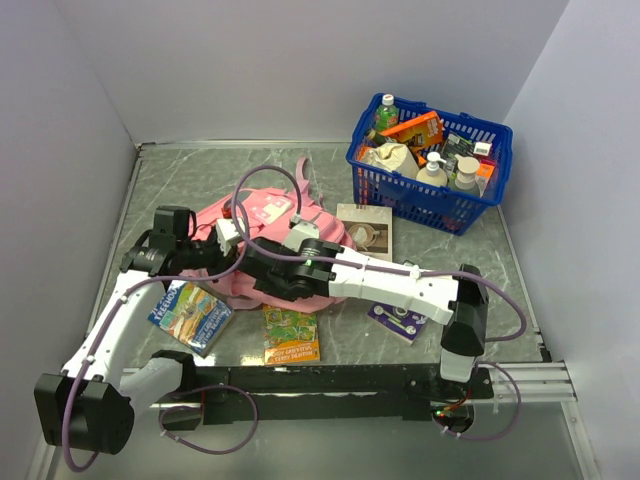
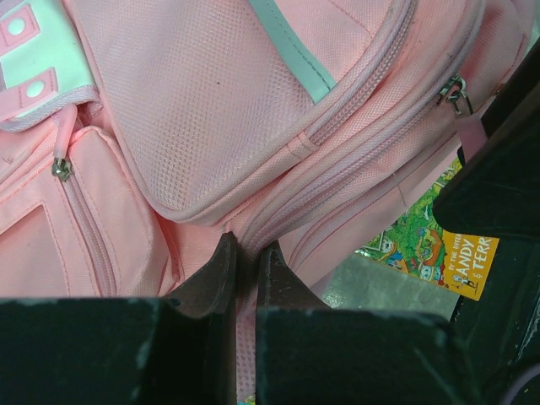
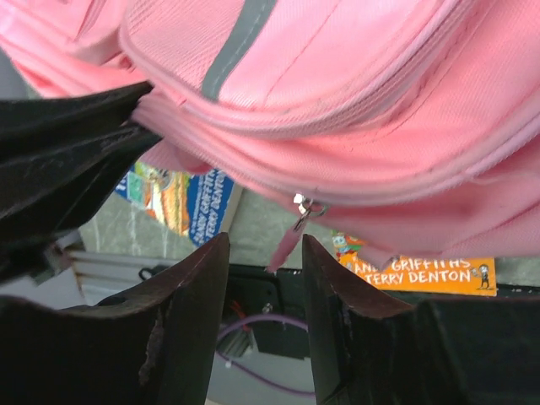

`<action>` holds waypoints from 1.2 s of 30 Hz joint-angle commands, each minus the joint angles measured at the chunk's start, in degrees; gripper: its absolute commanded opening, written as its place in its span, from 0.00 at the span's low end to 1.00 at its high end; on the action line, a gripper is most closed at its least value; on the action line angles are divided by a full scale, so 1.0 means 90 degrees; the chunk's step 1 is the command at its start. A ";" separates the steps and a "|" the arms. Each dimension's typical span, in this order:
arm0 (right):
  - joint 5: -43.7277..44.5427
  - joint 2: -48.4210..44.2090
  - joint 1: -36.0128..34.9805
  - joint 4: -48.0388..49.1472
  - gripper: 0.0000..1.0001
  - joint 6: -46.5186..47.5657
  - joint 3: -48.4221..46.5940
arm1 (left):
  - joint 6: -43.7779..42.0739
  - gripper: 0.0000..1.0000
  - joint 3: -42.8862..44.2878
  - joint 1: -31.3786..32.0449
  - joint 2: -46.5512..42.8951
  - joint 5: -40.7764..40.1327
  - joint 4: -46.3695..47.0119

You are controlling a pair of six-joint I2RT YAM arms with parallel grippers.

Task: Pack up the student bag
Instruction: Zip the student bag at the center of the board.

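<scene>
The student bag point(image 1: 262, 218), a soft pink backpack, lies at the table's middle, its front edge lifted. My left gripper point(image 1: 228, 240) is shut on a fold of its pink fabric beside a zip seam, as the left wrist view shows point(image 2: 247, 249). My right gripper point(image 1: 257, 270) is open under the bag's lifted edge. In the right wrist view a pink zip pull point(image 3: 285, 243) hangs from a metal slider between the open fingertips point(image 3: 263, 245), not gripped. The left gripper's dark fingers point(image 3: 76, 156) show at the left of that view.
A blue plastic basket point(image 1: 372, 168) full of bottles and packets stands at the back right. An orange book point(image 1: 291, 336) and a blue book point(image 1: 190, 316) lie in front of the bag. A beige book point(image 1: 366, 228) and a purple card point(image 1: 399, 323) lie to its right.
</scene>
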State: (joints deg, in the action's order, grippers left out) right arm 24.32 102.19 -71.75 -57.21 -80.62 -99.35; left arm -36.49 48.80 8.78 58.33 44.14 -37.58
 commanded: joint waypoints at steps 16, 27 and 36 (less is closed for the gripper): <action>0.0647 -0.0280 0.0032 -0.0460 0.00 -0.0349 0.0365 | -0.0505 0.01 0.0506 0.0089 -0.0113 0.0369 -0.0042; 0.0794 -0.1471 -0.0046 -0.0274 0.00 0.0061 0.1605 | -0.1726 0.01 0.0184 0.0070 -0.0133 -0.0695 -0.0404; 0.0901 -0.1735 -0.0046 -0.0655 0.00 0.0345 0.2112 | -0.2770 0.01 -0.0206 0.0080 -0.0717 -0.1408 -0.0794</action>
State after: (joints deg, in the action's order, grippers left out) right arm 27.81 91.20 -72.27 -53.32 -79.44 -83.07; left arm -53.54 48.03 10.39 55.66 39.92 -44.14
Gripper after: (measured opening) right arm 0.042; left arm 0.080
